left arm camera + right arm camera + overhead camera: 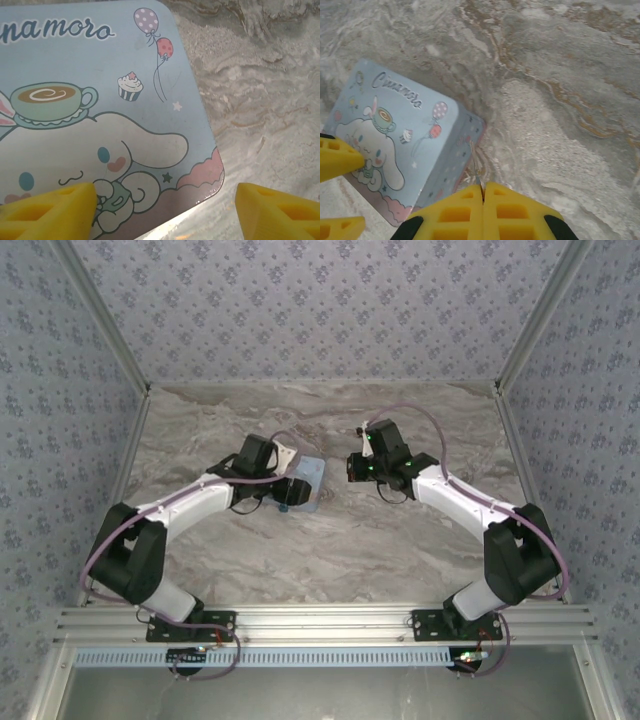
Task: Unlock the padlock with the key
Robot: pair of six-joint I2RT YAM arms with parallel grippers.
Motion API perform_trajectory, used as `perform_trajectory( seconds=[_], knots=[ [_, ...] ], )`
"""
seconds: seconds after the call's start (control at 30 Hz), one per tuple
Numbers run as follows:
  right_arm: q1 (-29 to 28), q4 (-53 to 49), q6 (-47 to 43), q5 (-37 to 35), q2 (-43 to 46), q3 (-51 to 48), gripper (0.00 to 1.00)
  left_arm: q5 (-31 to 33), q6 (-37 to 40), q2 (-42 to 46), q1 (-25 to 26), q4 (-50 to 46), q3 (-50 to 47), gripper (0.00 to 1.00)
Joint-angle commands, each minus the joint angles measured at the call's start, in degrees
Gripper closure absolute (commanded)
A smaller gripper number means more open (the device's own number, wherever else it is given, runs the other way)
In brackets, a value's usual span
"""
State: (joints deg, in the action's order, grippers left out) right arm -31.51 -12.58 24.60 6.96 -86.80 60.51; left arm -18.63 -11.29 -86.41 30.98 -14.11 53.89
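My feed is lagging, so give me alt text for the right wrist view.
The right gripper, yellow fingertips shut, pinches a thin grey key that points toward the corner of a light-blue cartoon tin on the marble table. At the left edge, the left gripper stands open, one finger over the tin's lid.

Tin box (311, 483) on the table (330, 550), left gripper (165, 192) above it, right gripper (482, 189) off to its right, key (475, 165) between that gripper's fingertips

Desk (330, 550): grey-beige marbled top with brownish veins, matte.
On it: light-blue cartoon tin (314, 472), lying flat, lid up, left of centre.
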Motion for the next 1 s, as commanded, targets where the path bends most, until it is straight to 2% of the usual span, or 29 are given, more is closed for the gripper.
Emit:
perform_trajectory(
  seconds=[0.0,0.13,0.37,0.57,0.8,0.97],
  knots=[
    [-1.59,2.76,0.80,2.34,-1.25,0.35,1.00,1.06,-2.71,4.07,0.13,-3.14,0.03,0.24],
    [-3.65,5.76,2.01,4.39,-2.17,0.35,1.00,2.85,-4.12,9.40,0.00,-3.38,-0.21,0.22],
    [-6.53,9.65,4.97,4.57,-0.19,-3.41,1.00,5.01,-8.39,19.00,0.00,-1.71,-9.33,0.20],
    [-7.40,8.79,4.72,4.35,2.05,-5.34,1.00,4.35,-10.20,21.87,0.04,-0.59,-14.98,0.20],
    [-7.74,13.59,3.66,8.52,1.78,-6.44,1.00,4.02,-11.48,23.87,0.13,14.21,-26.54,0.20],
    [-5.93,21.75,9.42,14.05,-3.28,-6.56,1.00,4.21,-11.74,19.65,0.08,25.71,-31.65,0.19]
  ],
)
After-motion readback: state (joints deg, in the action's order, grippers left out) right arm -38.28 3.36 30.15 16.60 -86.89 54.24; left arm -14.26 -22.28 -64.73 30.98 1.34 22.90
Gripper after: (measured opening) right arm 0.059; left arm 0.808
